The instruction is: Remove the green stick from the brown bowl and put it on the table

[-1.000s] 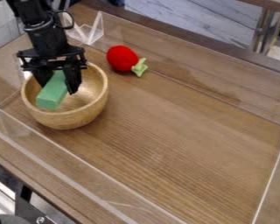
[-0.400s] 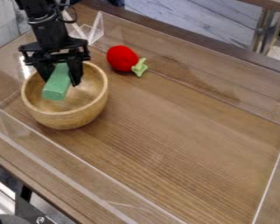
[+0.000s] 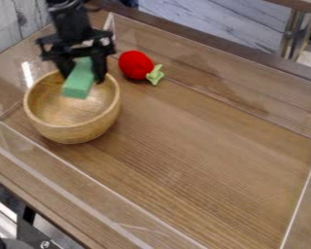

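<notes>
Wood-grain table, edged by low clear walls, bears the round tan bowl at its left side, with a red strawberry toy near the bowl. Black gripper — fingers part-way apart, clamped on the green stick — holds it tilted over the bowl's far part.

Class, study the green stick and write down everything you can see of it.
The green stick is a plain, light-green bar with straight edges and a smooth-looking surface. It is tilted, its upper end between the dark fingers of the gripper, which holds it. Its lower end shows against the inside of the brown bowl; whether they touch, I cannot tell.
</notes>
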You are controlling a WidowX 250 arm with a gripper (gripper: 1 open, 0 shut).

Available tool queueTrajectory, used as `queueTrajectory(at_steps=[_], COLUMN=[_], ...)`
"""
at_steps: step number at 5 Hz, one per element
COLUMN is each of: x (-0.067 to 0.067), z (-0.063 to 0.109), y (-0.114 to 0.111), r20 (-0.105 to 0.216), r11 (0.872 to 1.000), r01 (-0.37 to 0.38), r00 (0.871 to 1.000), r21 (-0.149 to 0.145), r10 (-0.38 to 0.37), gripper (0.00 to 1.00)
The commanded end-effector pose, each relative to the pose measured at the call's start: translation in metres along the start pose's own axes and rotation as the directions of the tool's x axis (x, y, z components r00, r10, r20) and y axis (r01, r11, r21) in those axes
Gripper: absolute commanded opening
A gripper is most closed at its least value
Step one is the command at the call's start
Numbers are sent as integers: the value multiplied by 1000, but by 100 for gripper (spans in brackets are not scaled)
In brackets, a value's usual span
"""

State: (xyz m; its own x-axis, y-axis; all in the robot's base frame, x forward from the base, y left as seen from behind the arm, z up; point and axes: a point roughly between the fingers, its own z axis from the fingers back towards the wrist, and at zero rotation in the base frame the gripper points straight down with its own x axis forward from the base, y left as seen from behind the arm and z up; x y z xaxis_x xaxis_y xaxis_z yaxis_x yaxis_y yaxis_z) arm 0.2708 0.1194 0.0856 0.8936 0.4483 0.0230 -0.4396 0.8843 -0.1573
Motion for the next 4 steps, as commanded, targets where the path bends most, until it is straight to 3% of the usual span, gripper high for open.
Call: queueTrajectory(at_steps=[1, 2, 4], x=[5, -4, -46], z=[20, 9, -41], y=[-43, -81, -158], r20=[62, 51, 22], r11=[995, 985, 958], r01=[103, 172, 285], r00=[993, 984, 958], r21=[-13, -11, 14], r10=[-102, -171, -285], gripper=[0, 0, 0])
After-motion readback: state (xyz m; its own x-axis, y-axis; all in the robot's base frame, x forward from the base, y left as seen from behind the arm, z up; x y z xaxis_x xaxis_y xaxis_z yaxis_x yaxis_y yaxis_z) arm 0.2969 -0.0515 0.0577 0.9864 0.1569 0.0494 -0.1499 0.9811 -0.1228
